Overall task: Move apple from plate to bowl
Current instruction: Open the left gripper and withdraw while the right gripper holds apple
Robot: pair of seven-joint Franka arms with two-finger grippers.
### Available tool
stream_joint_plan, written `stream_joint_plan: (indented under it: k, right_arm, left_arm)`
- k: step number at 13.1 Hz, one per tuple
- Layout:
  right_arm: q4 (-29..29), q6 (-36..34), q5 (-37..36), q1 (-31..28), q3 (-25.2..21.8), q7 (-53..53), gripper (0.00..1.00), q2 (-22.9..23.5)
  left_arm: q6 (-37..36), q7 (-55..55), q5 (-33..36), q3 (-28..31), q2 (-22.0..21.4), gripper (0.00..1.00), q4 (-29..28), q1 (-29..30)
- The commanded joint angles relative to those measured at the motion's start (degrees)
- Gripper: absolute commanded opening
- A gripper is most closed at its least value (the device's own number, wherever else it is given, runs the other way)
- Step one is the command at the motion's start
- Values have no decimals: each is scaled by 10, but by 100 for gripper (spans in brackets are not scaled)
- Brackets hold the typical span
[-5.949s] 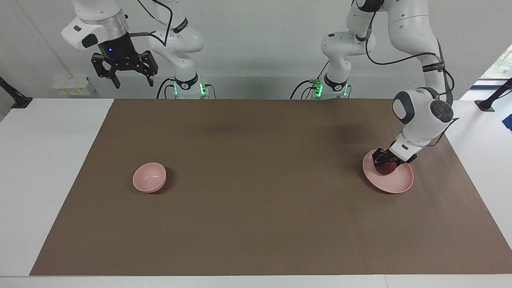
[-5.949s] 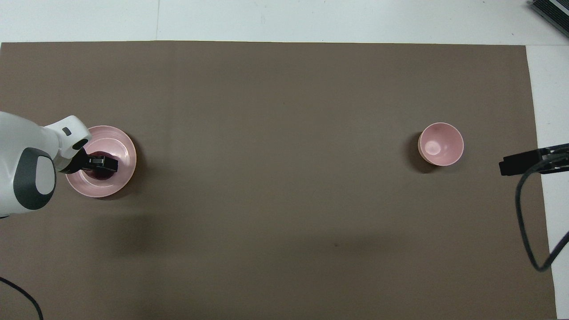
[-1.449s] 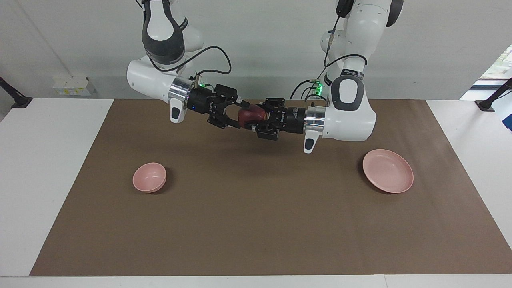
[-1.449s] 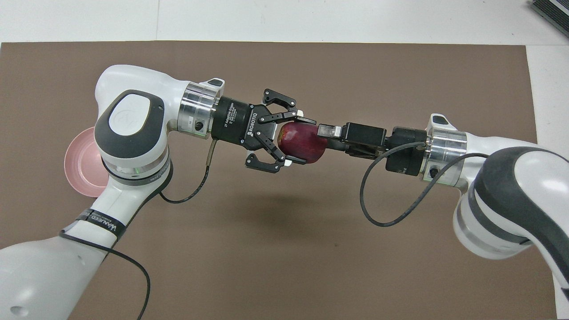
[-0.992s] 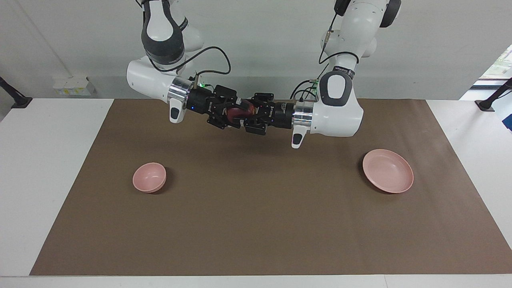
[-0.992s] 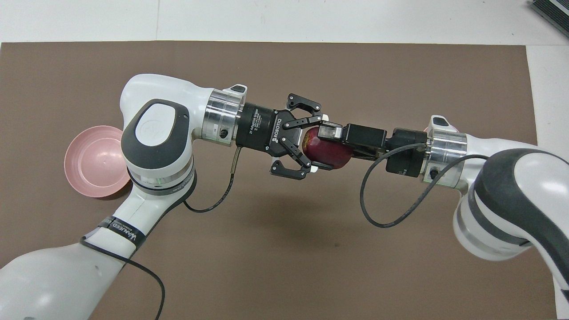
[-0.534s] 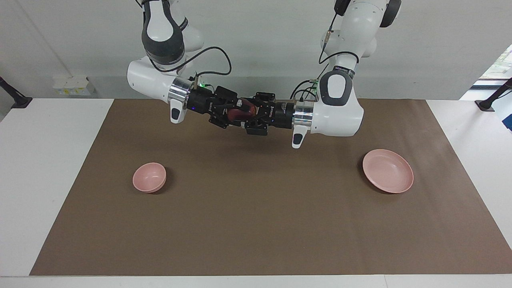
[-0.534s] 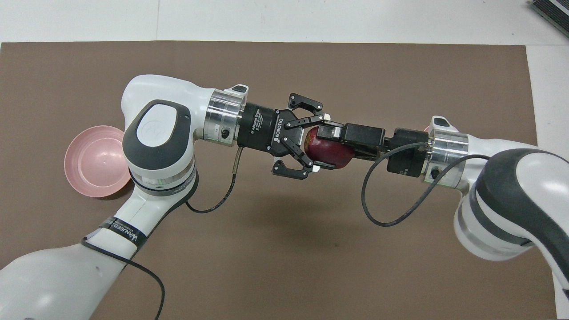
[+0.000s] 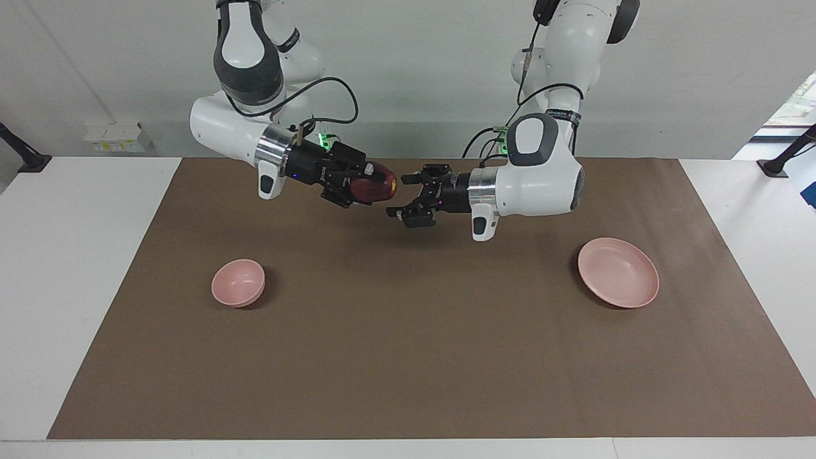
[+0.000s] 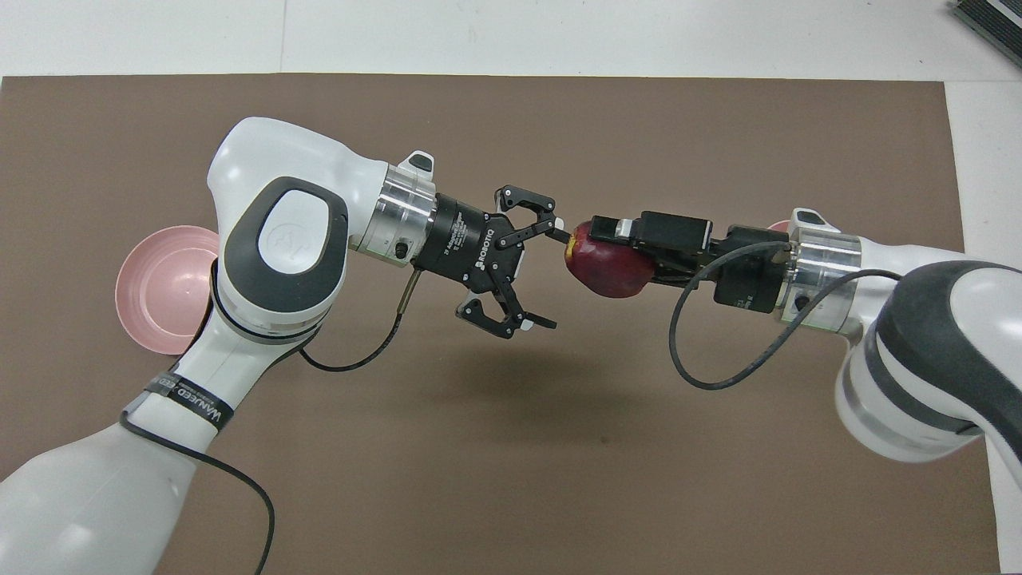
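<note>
Facing view: the apple (image 9: 375, 183) is up in the air near the top middle of the frame, over the brown worktop (image 9: 408, 357). The right hand (image 9: 376, 185) is clenched around the apple. The left hand (image 9: 400, 210) is just beside the apple, spread wide, with nothing in it. The plate (image 9: 618, 280) sits at the right of the frame with nothing on it. The bowl (image 9: 238, 282) sits at the left of the frame, and it has nothing in it.

Overhead view: the apple (image 10: 608, 259) is in the middle of the frame, gripped by the right hand (image 10: 595, 239). The left hand (image 10: 536, 270) is spread wide next to it. The plate (image 10: 164, 289) peeks out at the left.

So 1 part looks done: the apple is off the plate and held by the arm on the bowl's side. What is left: carry the apple over the bowl and let it go inside.
</note>
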Motion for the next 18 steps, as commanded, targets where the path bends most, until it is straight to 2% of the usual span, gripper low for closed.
stream_joint_plan:
  k: [1, 3, 6, 8, 9, 13, 15, 18]
  right_arm:
    - [56, -59, -98, -72, 2, 20, 0, 35]
    - [114, -82, -191, -111, 1, 48, 0, 74]
    - [181, -76, -375, -126, 1, 51, 0, 114]
    - [187, -53, -498, -117, 2, 51, 0, 124]
    - [187, -31, -576, -113, 2, 51, 0, 130]
    - [188, 64, -805, -97, 9, 31, 0, 190]
    - [186, 95, -883, -86, 9, 33, 0, 208]
    - [179, 90, -914, -91, 8, 30, 0, 222]
  left_arm:
    - [7, -5, 103, 1, -4, 100, 1, 4]
    - [25, -5, 179, 2, -2, 100, 1, 6]
    - [118, -8, 267, 11, 2, 100, -4, 6]
    - [134, 15, 360, 24, 3, 100, -4, 6]
    - [135, 67, 401, 23, 4, 100, -5, 16]
    - [131, 255, 415, 24, 5, 100, -5, 75]
    - [131, 330, 460, 24, 6, 100, -5, 95]
    - [128, 433, 549, 24, 9, 100, -5, 123]
